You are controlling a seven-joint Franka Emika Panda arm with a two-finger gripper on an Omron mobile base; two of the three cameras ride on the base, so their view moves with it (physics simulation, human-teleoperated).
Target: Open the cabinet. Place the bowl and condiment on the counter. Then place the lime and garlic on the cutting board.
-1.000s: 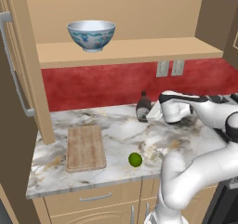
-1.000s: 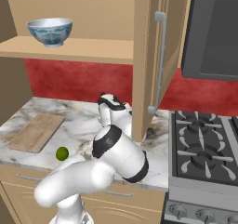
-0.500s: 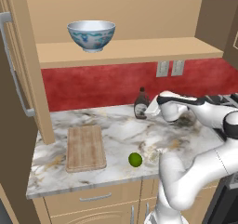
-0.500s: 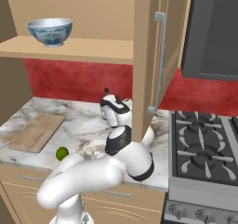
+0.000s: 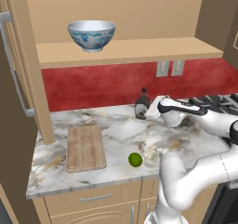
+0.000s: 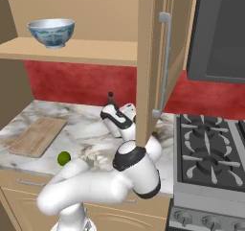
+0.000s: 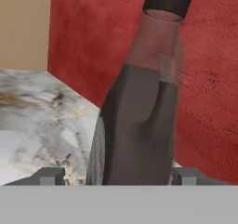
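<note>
Gripper (image 5: 151, 110) at centre right of the left base view, fingers spread apart and released, one on each side of the condiment (image 5: 142, 105) with a gap showing at both tips in the hand view. Condiment stands upright on the counter (image 5: 111, 130) against the red backsplash (image 5: 93, 83). Bowl (image 5: 91, 35) on the cabinet (image 5: 125, 51) shelf, upper left. Lime (image 5: 135, 160) lower centre, near the cutting board (image 5: 85, 148) but apart from it.
</note>
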